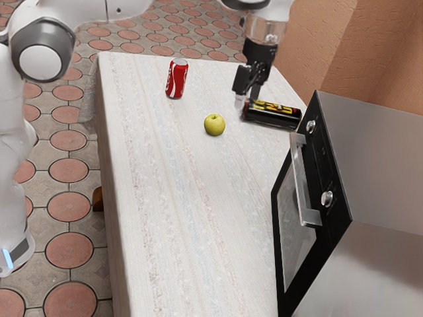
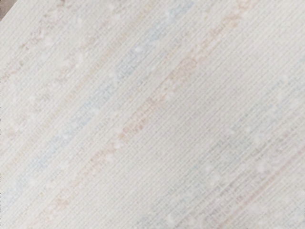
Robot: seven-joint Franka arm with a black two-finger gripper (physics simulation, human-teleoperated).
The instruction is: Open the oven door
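The oven door [image 1: 296,234] is shut, its dark glass front facing the exterior view's left, at the table's edge on the exterior view's right. Its silvery handle [image 1: 301,181] runs along the door's upper edge, beside the black control panel [image 1: 322,155], which carries a round knob [image 1: 310,126] toward its far end and another knob [image 1: 327,199] toward its near end. The gripper [image 1: 246,102] is well apart from both door and handle: it points down over the far part of the table [image 1: 172,218], toward the corner at the exterior view's right, while the door lies nearer the exterior camera and farther to the exterior view's right. How far the fingers are open, and whether they have hold of anything, I cannot tell. Close by the gripper, a black can [image 1: 271,114] with a yellow and red label lies on its side near the table's edge on the exterior view's right, between the gripper and the oven's far end. A yellow-green apple [image 1: 214,125] sits farther in from that edge, and a red can [image 1: 176,79] stands upright near the far edge. The wrist view looks onto the pale tablecloth [image 2: 152,124], with faint bluish and reddish stripes.
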